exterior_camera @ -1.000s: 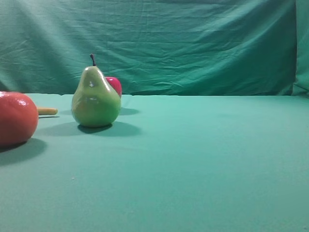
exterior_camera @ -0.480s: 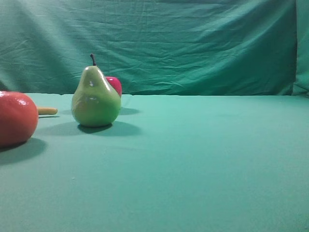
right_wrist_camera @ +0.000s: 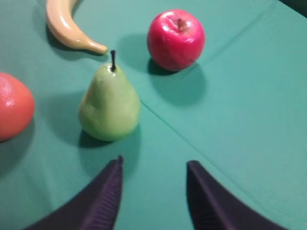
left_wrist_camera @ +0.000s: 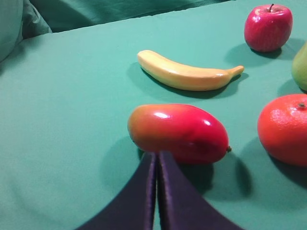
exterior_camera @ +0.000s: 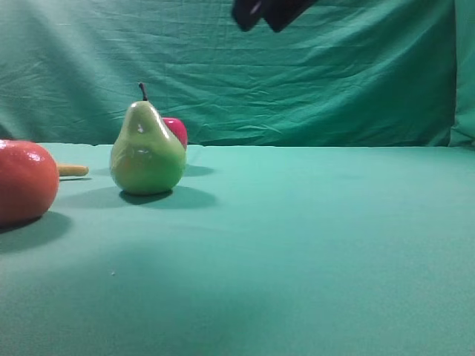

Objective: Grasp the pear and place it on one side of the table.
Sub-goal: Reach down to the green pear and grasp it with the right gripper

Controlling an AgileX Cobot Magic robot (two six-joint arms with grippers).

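Approach phase, as I judge it: pear not yet grasped.

Exterior high view: pear (exterior_camera: pixel 148 152) stands upright on the table (exterior_camera: pixel 312 245), stem up, well below and to the left of the right gripper (exterior_camera: pixel 269 13), which shows only as a dark shape at the top edge. I cannot tell the finger spacing from this angle. Red apple (exterior_camera: pixel 177 130) sits just behind the pear; orange-red round fruit (exterior_camera: pixel 26 181) is off to its left, apart from it.

Left wrist view: left gripper (left_wrist_camera: pixel 157 165) has its two fingers pressed together, holding nothing, tips just short of a red-yellow mango (left_wrist_camera: pixel 178 133). Banana (left_wrist_camera: pixel 184 74) lies beyond that. I leave this arm parked.

Right wrist view: right gripper (right_wrist_camera: pixel 153 170) is spread wide, empty. Pear (right_wrist_camera: pixel 110 103) sits ahead of the fingers and offset toward the left finger (right_wrist_camera: pixel 103 196), not centred in the gap.

Plan: shift the hand so the pear's wide belly sits between both fingers, then descend. Grip low on the belly, since the glossy skin and narrowing neck would likely let it slip upward. Keep the far side clear of the apple (right_wrist_camera: pixel 175 39).
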